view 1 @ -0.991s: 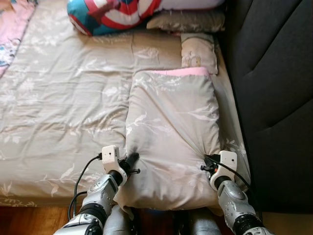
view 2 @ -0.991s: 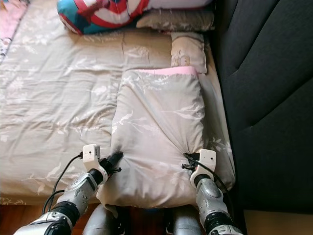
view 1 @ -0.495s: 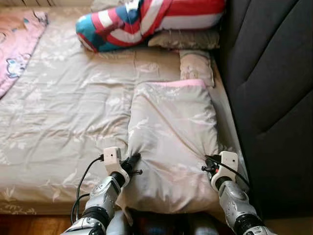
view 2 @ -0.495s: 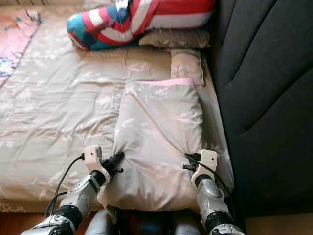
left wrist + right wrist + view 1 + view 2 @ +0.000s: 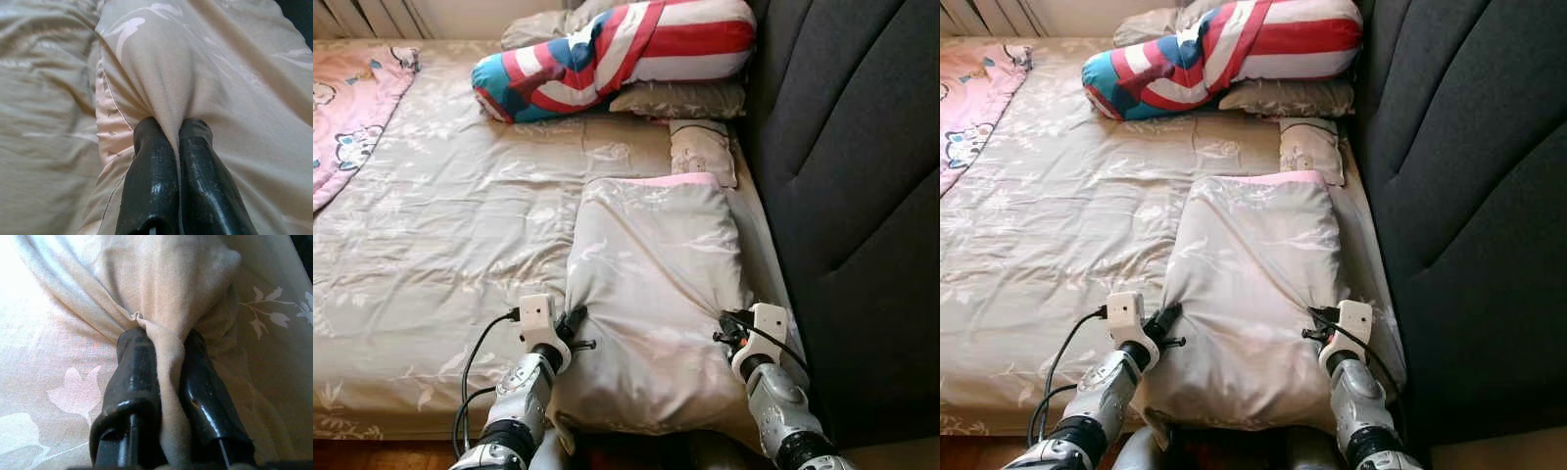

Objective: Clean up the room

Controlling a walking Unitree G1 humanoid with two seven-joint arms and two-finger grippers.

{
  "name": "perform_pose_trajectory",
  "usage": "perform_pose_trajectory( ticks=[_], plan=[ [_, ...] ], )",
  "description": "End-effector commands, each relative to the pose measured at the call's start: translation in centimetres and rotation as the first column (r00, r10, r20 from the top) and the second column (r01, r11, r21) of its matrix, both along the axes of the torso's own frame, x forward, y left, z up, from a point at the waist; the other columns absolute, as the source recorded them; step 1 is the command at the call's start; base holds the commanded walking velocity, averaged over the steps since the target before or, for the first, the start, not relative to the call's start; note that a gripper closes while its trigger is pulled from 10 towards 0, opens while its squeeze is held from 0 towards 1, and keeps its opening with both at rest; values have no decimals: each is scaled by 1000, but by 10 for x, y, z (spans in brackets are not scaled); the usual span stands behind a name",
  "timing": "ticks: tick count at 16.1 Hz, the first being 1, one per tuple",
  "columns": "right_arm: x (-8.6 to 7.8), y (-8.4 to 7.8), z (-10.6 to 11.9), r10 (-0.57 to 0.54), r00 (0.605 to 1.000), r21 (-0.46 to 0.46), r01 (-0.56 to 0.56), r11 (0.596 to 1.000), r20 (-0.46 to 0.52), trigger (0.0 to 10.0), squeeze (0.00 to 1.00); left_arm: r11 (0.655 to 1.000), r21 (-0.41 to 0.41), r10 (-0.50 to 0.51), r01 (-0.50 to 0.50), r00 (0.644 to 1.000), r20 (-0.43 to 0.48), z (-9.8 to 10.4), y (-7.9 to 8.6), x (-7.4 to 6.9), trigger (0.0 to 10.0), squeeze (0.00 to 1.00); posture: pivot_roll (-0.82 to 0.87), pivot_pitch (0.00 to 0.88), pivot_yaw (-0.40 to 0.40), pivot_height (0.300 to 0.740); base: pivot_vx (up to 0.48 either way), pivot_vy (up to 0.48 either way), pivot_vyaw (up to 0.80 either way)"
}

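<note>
On the bed (image 5: 440,225), beside the dark headboard (image 5: 852,196), lies a folded quilt (image 5: 656,264), both grippers at its near corners; left wrist view: left gripper (image 5: 177,147) clamped on a fold; right wrist view: right gripper (image 5: 164,345) pinching bunched cloth.

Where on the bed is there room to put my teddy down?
The wide bare sheet between the pink blanket and the folded quilt. It's crowded by the striped bolster and pillows near the dark headboard.
</note>
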State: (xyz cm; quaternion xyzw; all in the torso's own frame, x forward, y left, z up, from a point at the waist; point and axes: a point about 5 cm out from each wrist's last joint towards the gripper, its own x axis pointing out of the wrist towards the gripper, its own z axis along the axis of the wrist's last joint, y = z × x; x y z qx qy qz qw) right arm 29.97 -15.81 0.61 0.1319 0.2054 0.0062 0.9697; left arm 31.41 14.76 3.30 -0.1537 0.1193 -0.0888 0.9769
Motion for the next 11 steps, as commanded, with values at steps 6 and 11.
perform_pose_trajectory(
  ticks=[6, 11],
  plan=[
    [4, 8, 9, 49, 995, -16, -48, 999, 82, 10000, 0, 999, 44, 13, -17, 997, 75, 9, 2, 0, 10000, 0, -21, 103, -9, 723, 0, 0, 0],
    [4, 2, 9, 16, 997, -24, -14, 1000, 80, 10000, 0, 999, 50, 17, -21, 997, 75, 10, 0, -1, 10000, 0, -25, 109, -9, 740, 0, 0, 0]
  ],
)
